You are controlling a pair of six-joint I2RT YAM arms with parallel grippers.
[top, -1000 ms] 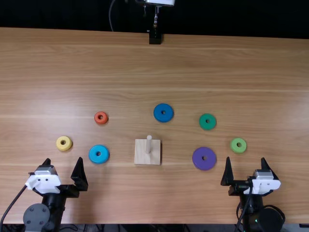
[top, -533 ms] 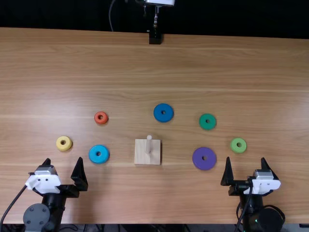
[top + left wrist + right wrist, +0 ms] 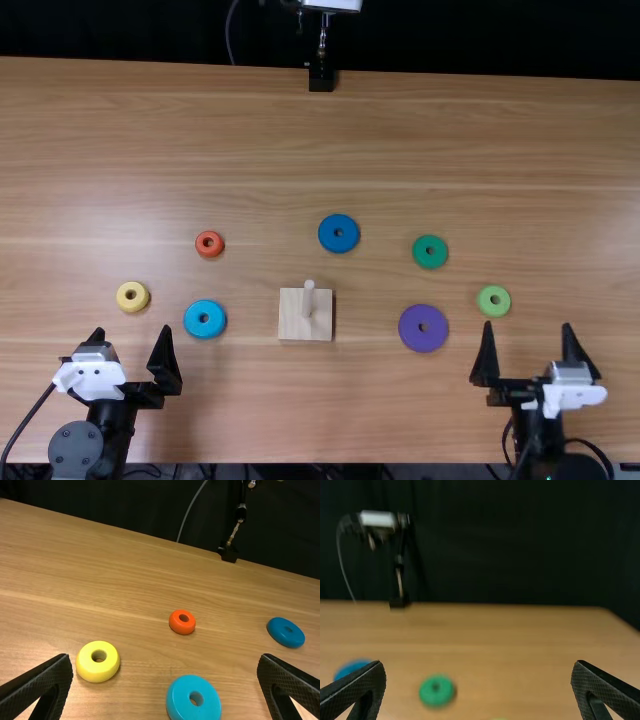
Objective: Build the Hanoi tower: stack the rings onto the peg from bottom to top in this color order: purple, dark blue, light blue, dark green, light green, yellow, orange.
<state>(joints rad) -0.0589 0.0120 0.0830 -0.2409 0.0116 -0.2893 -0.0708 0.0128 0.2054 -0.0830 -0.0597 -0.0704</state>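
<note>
purple ring [image 3: 408,328] is right of centre in the top view, flat on the bench [image 3: 420,400], just left of the right gripper [image 3: 528,326]. right fingers wide open, nothing held. left gripper [image 3: 132,332], lower left of frame: fingers also wide apart, empty. peg [image 3: 308,300] is bare, upright on its base [image 3: 290,322], mid-frame.

so step one by my read: purple on first, right arm has the short reach. dark blue [image 3: 328,239], upper middle, is next after it.

handling, my guess: light, stiff, not fragile; smooth sides could slip if pinched off-centre or too high. take it across the full width at the outer rim, fingers low, hole centred between them and left uncovered. keep it level over the peg; tilted, it'd likely catch on the tip or jam partway down.
</note>
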